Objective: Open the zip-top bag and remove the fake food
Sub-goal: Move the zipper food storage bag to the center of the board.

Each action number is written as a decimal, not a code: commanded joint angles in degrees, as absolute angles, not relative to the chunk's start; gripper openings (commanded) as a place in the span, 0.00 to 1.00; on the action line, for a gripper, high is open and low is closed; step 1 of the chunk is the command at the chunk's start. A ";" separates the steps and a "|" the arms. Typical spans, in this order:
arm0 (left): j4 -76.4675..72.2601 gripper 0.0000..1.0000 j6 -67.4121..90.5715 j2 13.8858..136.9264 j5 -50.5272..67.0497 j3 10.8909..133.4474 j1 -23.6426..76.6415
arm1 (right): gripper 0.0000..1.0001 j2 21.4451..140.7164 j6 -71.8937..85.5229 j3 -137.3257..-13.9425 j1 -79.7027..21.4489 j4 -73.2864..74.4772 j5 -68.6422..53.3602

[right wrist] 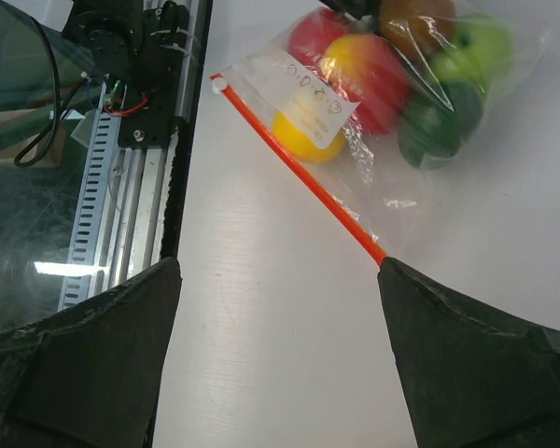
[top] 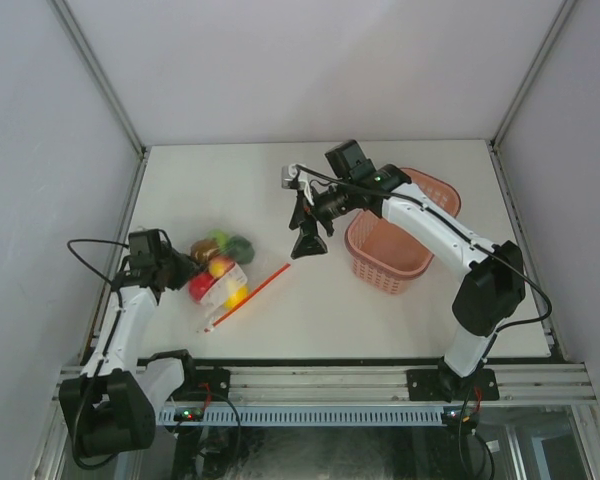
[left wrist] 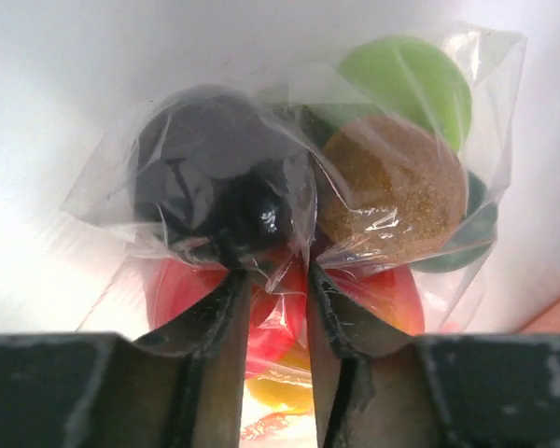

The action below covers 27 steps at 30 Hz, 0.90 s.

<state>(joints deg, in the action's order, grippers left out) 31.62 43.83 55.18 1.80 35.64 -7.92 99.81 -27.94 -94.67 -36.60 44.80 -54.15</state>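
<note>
The zip-top bag point(top: 225, 280) lies on the white table at the left, its orange-red strip point(top: 252, 296) toward the middle. Inside is the fake food point(top: 220, 262): a blackish ball point(left wrist: 215, 159), a brown one point(left wrist: 392, 187), a light green one point(left wrist: 406, 79), red point(left wrist: 182, 289) and yellow point(left wrist: 280, 387) pieces. My left gripper point(left wrist: 273, 273) is at the bag's closed end point(top: 185, 268), jaws narrowed around a fold of film with a gap between them. My right gripper point(top: 308, 243) hangs wide open above the table, right of the strip point(right wrist: 303, 163), holding nothing point(right wrist: 278, 271).
A pink basket point(top: 380, 268) stands under the right arm's forearm at the right. A small white piece is part of the right gripper's wrist. The metal rail and cabling point(right wrist: 121, 140) run along the table's near edge, close to the bag's zip corner.
</note>
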 commanded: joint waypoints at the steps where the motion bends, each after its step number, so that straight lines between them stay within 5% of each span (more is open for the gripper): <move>1: 23.37 0.25 44.64 58.58 9.38 35.56 -8.19 | 0.86 97.49 -30.36 -96.64 -34.95 45.44 -58.77; 6: 19.63 0.09 43.86 60.57 13.20 35.86 -8.14 | 0.84 95.03 -36.02 -95.14 -33.64 45.36 -61.36; 11: 15.34 0.06 44.45 62.46 16.96 36.30 -7.33 | 0.75 91.32 -44.83 -88.54 -32.93 40.52 -66.95; 17: 18.34 0.11 40.46 64.16 14.71 40.34 -3.97 | 0.76 88.07 -58.81 -81.51 -33.00 36.53 -70.08; 26: 29.75 0.99 25.03 55.81 2.69 48.25 -0.75 | 0.76 88.92 -57.13 -82.81 -31.87 36.74 -73.78; 27: 30.11 1.00 22.13 54.93 1.70 49.31 -0.74 | 0.76 88.99 -56.94 -82.92 -31.71 36.89 -73.95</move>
